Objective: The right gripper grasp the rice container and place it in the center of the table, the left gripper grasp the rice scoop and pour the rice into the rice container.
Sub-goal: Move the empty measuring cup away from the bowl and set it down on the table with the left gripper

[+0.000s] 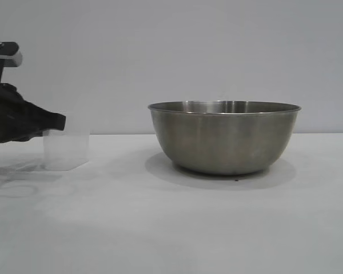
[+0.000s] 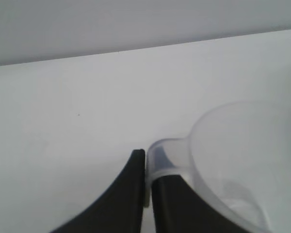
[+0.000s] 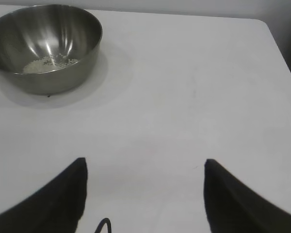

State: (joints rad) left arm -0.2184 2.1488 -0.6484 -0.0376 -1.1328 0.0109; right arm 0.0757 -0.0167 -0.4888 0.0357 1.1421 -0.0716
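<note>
The steel rice container [image 1: 224, 140] stands on the white table [image 1: 160, 228], right of the middle. In the right wrist view the container [image 3: 46, 46] holds a small heap of rice [image 3: 48, 63]. The clear plastic rice scoop [image 1: 66, 149] stands upright on the table at the far left. My left gripper [image 1: 51, 121] is shut on its handle [image 2: 164, 154] at the rim. The scoop's cup [image 2: 242, 160] shows no rice. My right gripper [image 3: 144, 165] is open and empty above bare table, well away from the container. It is out of the exterior view.
The table's far edge and rounded corner [image 3: 262, 22] show in the right wrist view. A pale grey wall [image 1: 171, 51] stands behind the table. Bare tabletop lies between the scoop and the container.
</note>
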